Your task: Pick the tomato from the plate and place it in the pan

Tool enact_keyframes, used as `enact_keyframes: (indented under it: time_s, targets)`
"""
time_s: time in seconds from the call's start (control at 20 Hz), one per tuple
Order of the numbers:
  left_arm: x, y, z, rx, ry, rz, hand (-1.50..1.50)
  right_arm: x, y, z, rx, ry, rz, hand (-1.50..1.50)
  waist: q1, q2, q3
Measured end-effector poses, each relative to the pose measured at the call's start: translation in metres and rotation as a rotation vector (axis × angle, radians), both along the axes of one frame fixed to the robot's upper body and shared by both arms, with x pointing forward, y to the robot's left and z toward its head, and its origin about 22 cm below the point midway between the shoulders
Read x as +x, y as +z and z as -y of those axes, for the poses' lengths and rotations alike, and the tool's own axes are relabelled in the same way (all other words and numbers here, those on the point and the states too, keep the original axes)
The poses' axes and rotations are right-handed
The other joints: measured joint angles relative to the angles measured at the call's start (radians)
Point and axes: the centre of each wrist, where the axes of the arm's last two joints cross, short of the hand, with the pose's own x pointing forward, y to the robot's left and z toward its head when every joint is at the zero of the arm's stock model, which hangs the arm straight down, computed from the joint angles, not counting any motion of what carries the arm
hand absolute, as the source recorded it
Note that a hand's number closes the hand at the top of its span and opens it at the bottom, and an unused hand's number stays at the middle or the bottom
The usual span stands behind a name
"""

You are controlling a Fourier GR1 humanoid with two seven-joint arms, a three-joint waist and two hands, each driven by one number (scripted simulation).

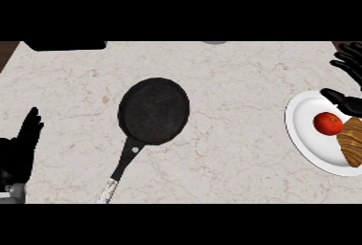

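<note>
A red tomato point(327, 123) lies on a white plate point(304, 129) at the right edge of the head view, beside a brown croissant point(351, 142). A black pan point(154, 110) sits mid-counter, its handle point(120, 170) pointing toward me. My right hand point(348, 79) hovers open above the plate's far side, fingers spread, its thumb just over the tomato without touching it. At the lower left edge my left hand point(20, 146) rests open with fingers up.
The marble counter point(233, 158) stretches between pan and plate. A dark object point(65, 45) sits at the far left edge and a small grey item point(215, 42) at the far middle.
</note>
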Motion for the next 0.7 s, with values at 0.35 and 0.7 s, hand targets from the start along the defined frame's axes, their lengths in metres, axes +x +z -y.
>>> enact_keyframes:
  time_s: [0.35, 0.7]
  targets:
    - [0.014, 0.007, 0.000, 0.014, -0.013, -0.128, 0.00, -0.035, -0.056, 0.090, 0.233, -0.106, 0.059, -1.50, 0.025, -0.002, 0.005]
    - [0.029, 0.013, 0.002, 0.024, -0.031, -0.165, 0.00, -0.057, -0.027, 0.154, 0.018, -0.001, 0.039, -1.50, 0.044, -0.008, 0.002]
